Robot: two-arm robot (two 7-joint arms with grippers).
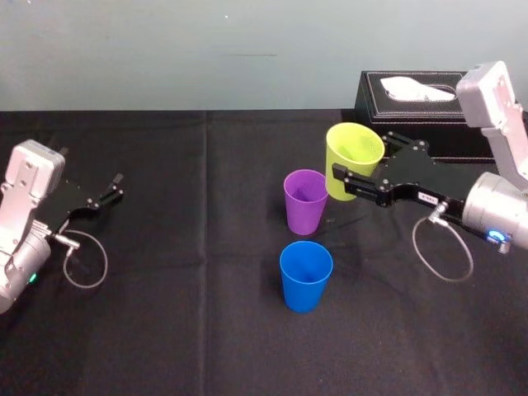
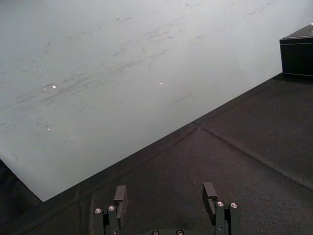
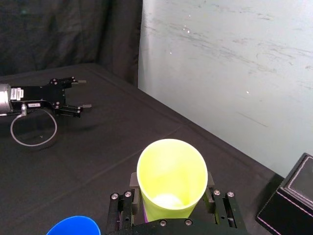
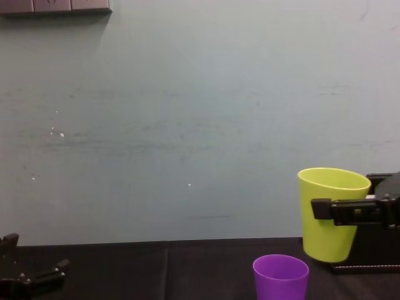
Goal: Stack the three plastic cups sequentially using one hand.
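My right gripper [image 1: 360,162] is shut on the lime yellow-green cup [image 1: 355,157], one finger on each side of its wall, and holds it upright in the air. In the chest view the lime cup [image 4: 331,212] hangs just right of the purple cup [image 4: 280,275], its base about level with the purple rim. The purple cup [image 1: 305,200] stands upright on the black cloth. Nearer to me stands the blue cup [image 1: 305,275]. The right wrist view looks down into the lime cup [image 3: 171,178] between the fingers [image 3: 120,205], with the blue rim [image 3: 73,226] below.
A black tissue box [image 1: 412,99] sits at the back right, just behind the held cup. My left gripper [image 1: 103,198] rests open over the cloth at the far left, its fingers [image 2: 121,193] apart with nothing between them. The pale wall rises behind the table's far edge.
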